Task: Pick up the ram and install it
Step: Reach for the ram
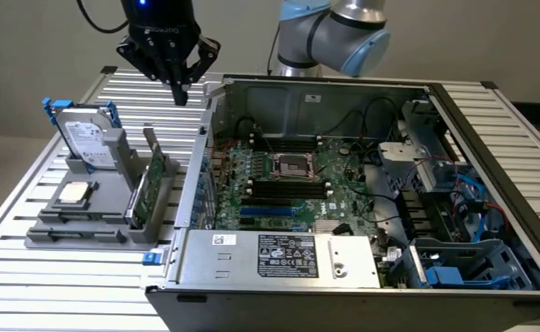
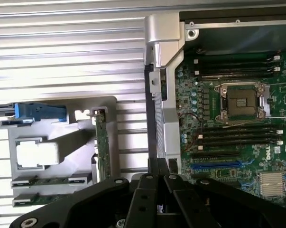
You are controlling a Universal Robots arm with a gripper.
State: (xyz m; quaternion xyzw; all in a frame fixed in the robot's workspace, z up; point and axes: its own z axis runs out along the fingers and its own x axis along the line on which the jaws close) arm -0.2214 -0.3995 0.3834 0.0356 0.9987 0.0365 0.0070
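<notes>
Notably, wrist view shows the ram [image 2: 48,181] in gray holder [image 2: 67,140].

Ribbed silvery metal table [image 1: 48,290], matt grey plastic holder [image 1: 85,235] on left, bare sheet-metal computer case [image 1: 205,263], glossy black label [image 1: 289,254], green lacquered motherboard [image 1: 289,190], smooth black gripper [image 1: 179,98], blue plastic bracket [image 1: 446,275] near right.

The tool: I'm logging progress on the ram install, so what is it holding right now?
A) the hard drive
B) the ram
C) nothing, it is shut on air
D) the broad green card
C: the tool hangs shut and empty above the slatted table beside the case, while the ram lies in the grey holder.
</notes>
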